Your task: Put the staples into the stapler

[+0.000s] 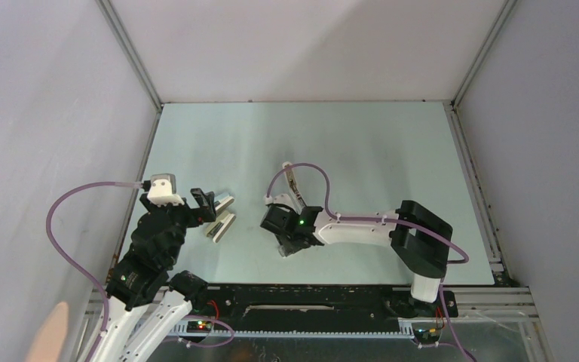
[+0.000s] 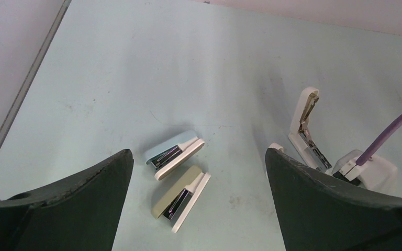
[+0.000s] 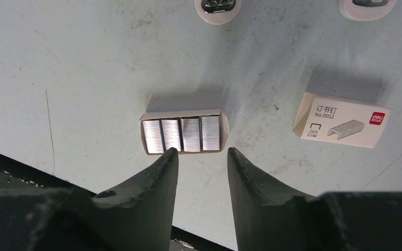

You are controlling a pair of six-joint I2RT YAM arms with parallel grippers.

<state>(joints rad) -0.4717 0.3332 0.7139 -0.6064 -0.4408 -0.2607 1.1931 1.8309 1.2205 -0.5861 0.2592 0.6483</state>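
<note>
right gripper (image 3: pixel 201 157) hangs low over the pale green table (image 1: pixel 384 151), its two dark fingers (image 3: pixel 162 172) partly parted and holding nothing, their tips just at the near edge of the staples (image 3: pixel 182 134), four silvery strips lying side by side in a small open white tray. a white box (image 3: pixel 341 120) with a red mark and a staple drawing lies flat on the table, near the tray but not touching it. the stapler (image 2: pixel 304 125) sits near the middle of the table just beyond the right wrist, hinged open with one white arm raised and the dark channel showing. at the left edge, the left gripper (image 2: pixel 199 152) is spread wide and empty above two small staplers, one blue (image 2: pixel 174 152) and one beige (image 2: pixel 182 196), lying close together.
</note>
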